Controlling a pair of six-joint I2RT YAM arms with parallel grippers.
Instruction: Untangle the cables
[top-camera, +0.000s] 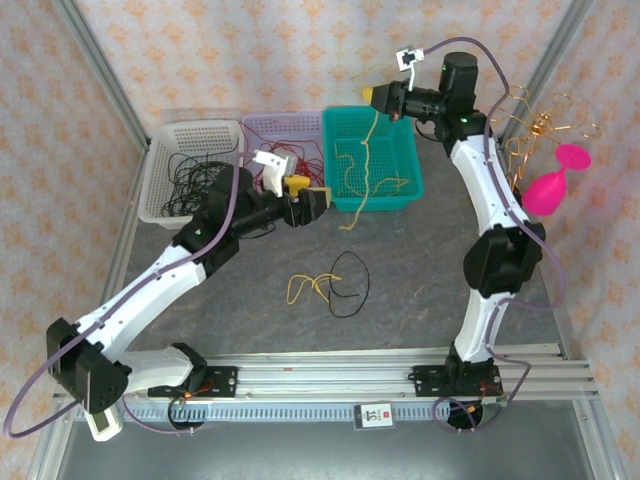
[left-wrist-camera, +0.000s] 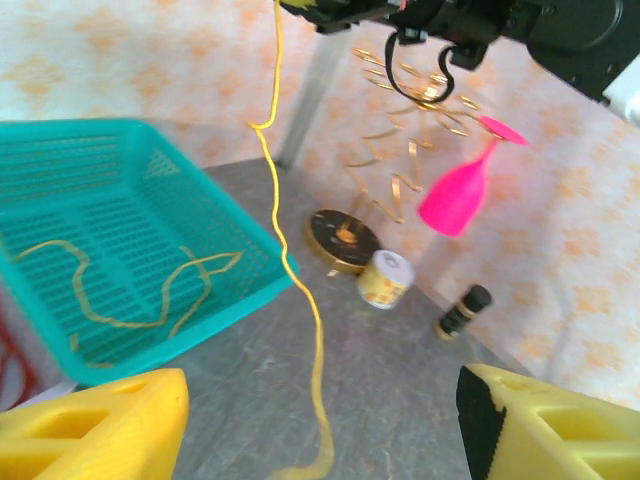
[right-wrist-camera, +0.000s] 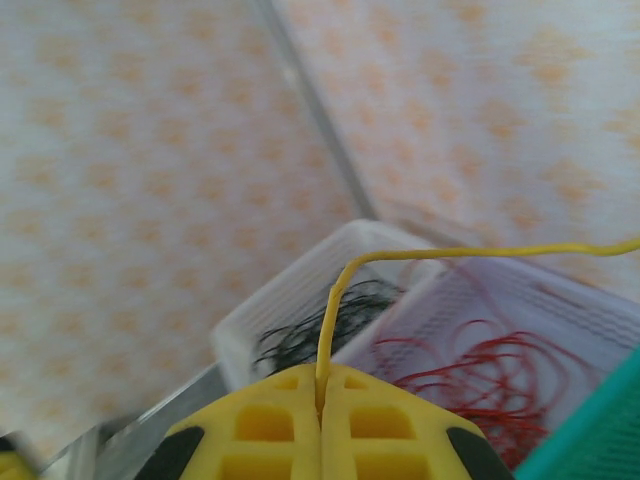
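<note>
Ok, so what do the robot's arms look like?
The left arm and right arm are white with black joints. A purple hose runs along each. The left tool and right tool have chunky yellow fingers with square holes.

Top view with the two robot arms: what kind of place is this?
Probably a robot practice booth, not a home. Two white-and-black robot arms are bolted to a silver metal rail, patterned screen walls close in the grey table, and three plastic baskets hold cables sorted by colour.

yellow cable (left-wrist-camera: 319, 350) cropped at bottom edge, bottle (left-wrist-camera: 463, 311) label blurred
</note>
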